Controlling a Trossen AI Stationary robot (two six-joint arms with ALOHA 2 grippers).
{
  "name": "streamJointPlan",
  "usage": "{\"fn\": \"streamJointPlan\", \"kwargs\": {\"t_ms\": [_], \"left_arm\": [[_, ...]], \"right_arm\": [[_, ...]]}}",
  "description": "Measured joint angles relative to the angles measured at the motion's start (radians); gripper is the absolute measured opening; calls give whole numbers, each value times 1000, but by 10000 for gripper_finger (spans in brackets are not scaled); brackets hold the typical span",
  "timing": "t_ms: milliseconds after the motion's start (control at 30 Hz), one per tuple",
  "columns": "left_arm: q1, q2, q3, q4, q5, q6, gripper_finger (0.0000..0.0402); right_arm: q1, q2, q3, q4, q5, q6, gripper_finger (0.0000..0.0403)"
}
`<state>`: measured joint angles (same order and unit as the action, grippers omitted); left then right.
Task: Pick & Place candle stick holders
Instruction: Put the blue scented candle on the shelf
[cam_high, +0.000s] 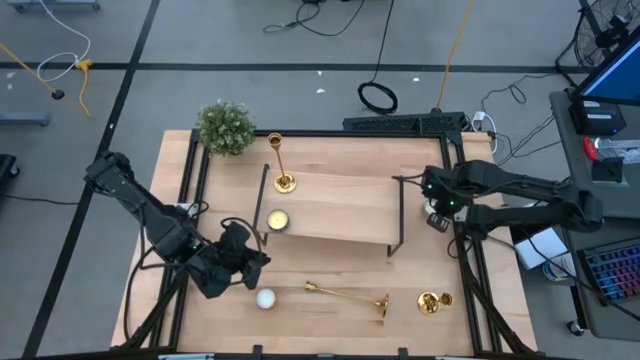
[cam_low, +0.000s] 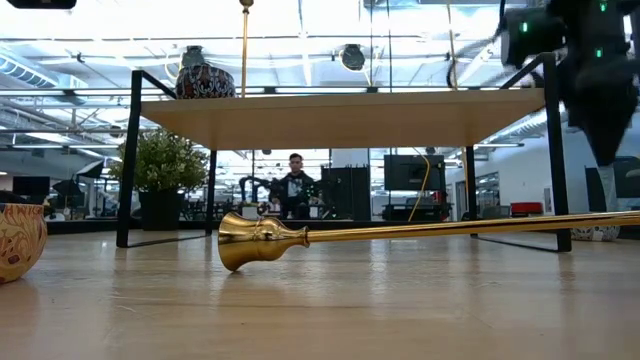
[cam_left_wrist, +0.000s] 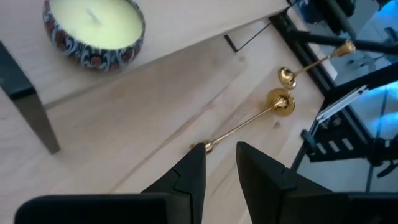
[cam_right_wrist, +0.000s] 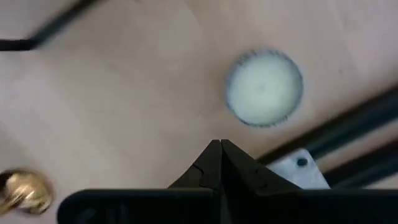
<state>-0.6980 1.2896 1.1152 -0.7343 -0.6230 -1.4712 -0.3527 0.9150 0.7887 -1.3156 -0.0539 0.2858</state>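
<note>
One gold candlestick (cam_high: 283, 165) stands by its base on the wooden shelf (cam_high: 340, 205), at the shelf's far left. A second candlestick (cam_high: 345, 295) lies on its side on the table in front of the shelf; it also shows in the left wrist view (cam_left_wrist: 249, 121) and the low view (cam_low: 420, 230). A third candlestick (cam_high: 433, 302) stands to its right. My left gripper (cam_left_wrist: 217, 168) is open and empty, just left of the lying candlestick's thin end (cam_left_wrist: 202, 147). My right gripper (cam_right_wrist: 221, 149) is shut and empty, above a white candle (cam_right_wrist: 264, 87) at the shelf's right end.
A patterned candle tin (cam_left_wrist: 93, 25) sits on the shelf's near left. A small round candle (cam_high: 265, 298) lies on the table near my left gripper. A potted plant (cam_high: 225, 127) stands at the far left. The shelf's black wire legs (cam_low: 130, 160) stand close by.
</note>
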Motion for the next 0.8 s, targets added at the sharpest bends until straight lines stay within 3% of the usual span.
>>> {"fn": "streamJointPlan", "kwargs": {"t_ms": [133,267,367,600,800], "left_arm": [[9,0,0,5,-6,1,93],[20,0,0,5,-6,7,93],[27,0,0,5,-6,19,93],[37,1,0,6,-7,22,93],[37,1,0,6,-7,17,93]], "right_arm": [[-52,-2,-32,-4,-17,54,0],[-90,-2,-32,39,-126,79,8],[-102,8,-31,58,-105,91,28],[-106,20,-31,58,78,94,119],[-106,19,-31,60,95,131,206]]}}
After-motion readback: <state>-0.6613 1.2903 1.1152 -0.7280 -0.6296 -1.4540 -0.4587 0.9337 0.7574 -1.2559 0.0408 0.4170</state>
